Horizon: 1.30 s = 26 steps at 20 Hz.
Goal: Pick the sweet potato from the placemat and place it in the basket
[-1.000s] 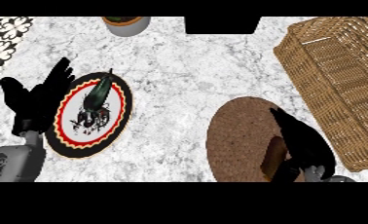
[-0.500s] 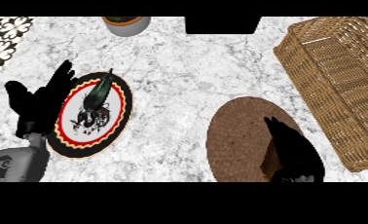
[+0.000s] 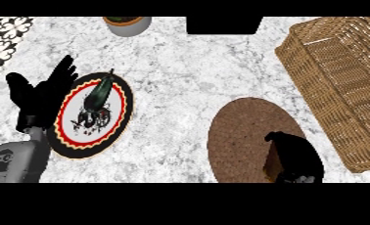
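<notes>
Marble counter [image 3: 188,72], white with grey veining, seen steeply from above. Right hand [image 3: 296,155], at the lower right, lies over the near right part of a round brown placemat [image 3: 239,131]; its fingers curl down round a brownish object, the sweet potato [image 3: 273,163], of which only a narrow strip shows at the hand's left side. Potato and hand both sit on the mat, and whether the potato is lifted clear of it cannot be told. Just right of this hand, and reaching well beyond it toward the far edge, stands a wicker basket [image 3: 332,77], long and rectangular, set at a slant; its near corner lies close beside the hand, apart from the mat's rim by a thin strip of marble.

Left hand [image 3: 39,94], at the left edge, is open with fingers straight and spread, pointing away from the robot; it is resting. Its grey forearm [image 3: 22,160] enters from the lower left corner. Touching this hand's right side in the view is a round plate [image 3: 72,143] with a black rim, a red and yellow ring and a white centre bearing a dark figure. Far beyond the left hand, at the counter's back edge, a grey pot [image 3: 128,25] shows in part; right of it is a black block [image 3: 224,25].
</notes>
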{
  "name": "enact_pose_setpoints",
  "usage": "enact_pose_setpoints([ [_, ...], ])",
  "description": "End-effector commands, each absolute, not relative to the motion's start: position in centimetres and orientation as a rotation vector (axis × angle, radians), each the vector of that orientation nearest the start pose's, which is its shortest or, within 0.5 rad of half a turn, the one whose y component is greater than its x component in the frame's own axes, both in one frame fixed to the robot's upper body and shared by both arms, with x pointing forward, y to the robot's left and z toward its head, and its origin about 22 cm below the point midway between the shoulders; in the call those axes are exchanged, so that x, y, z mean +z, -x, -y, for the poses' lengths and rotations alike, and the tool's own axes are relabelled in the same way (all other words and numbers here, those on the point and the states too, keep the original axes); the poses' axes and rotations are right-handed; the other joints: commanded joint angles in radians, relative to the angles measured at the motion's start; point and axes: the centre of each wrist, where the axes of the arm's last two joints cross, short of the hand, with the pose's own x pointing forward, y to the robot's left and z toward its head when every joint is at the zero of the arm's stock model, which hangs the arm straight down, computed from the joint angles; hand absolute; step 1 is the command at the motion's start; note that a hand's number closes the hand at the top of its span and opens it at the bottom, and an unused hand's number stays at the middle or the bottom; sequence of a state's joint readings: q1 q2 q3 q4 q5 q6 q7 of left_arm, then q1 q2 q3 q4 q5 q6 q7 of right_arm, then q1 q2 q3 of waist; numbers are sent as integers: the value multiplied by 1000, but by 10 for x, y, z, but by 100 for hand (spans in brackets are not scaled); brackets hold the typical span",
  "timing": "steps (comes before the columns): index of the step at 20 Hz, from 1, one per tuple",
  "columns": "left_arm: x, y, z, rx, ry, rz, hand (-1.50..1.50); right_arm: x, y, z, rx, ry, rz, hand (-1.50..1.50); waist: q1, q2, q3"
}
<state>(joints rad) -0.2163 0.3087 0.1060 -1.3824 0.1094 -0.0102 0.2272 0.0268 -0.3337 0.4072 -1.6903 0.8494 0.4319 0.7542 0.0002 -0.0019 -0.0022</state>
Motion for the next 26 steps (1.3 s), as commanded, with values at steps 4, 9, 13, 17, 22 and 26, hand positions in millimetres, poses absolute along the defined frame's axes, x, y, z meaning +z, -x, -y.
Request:
enact_pose_setpoints([
  [4, 63, -291, -325, -67, -196, 1378, 0, -5, -204, 208, 1297, 786, 597, 150, 0, 1, 2],
  [9, 51, -307, -323, -76, -182, 1387, 0, 0, -252, 155, 1167, 825, 625, 150, 10, 6, 3],
  [13, 43, -303, -304, -122, -146, 1394, 0, 47, -295, 145, 628, 922, 723, 150, 62, 22, 6],
  [17, 51, -312, -293, -151, -126, 1424, 0, 71, -329, 137, 398, 997, 766, 150, 104, 36, 6],
  [22, 55, -319, -285, -170, -98, 1445, 0, 93, -369, 130, 215, 1002, 844, 150, 129, 44, 5],
  [26, 52, -321, -278, -166, -114, 1444, 0, 116, -379, 115, 39, 1044, 1116, 150, 124, 41, 4],
])
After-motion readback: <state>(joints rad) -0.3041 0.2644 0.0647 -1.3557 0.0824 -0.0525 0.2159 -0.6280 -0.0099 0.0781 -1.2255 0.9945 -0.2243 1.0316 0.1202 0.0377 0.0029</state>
